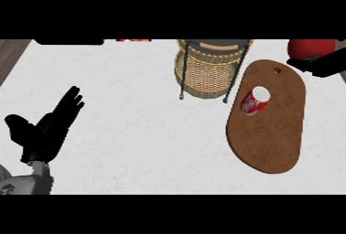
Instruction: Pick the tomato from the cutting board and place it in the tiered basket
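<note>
Most of the view is taken up by a pale, faintly mottled counter (128, 137). Next in size is the brown cutting board (270, 141), a long rounded slab on the right side with a small hanging hole at its far end. Just left of that far end stands the tiered basket (202, 73), woven wicker in a thin black wire frame, with two of its feet resting on the counter on its near side. At the near left the left hand (44, 132) rests with fingers straight and spread, thumb out to the left, touching nothing, well apart from everything else. At the far right edge the right hand (324, 64) is partly cut off by the frame; its dark fingers curl round the near side of the tomato (310, 47), which is red and sits beyond the board's far right corner, off the board and to the right of the basket. Smallest is a red can (255, 101) with a white end, standing upright on the far half of the board (its label shows white marks on red, but no word can be read).
</note>
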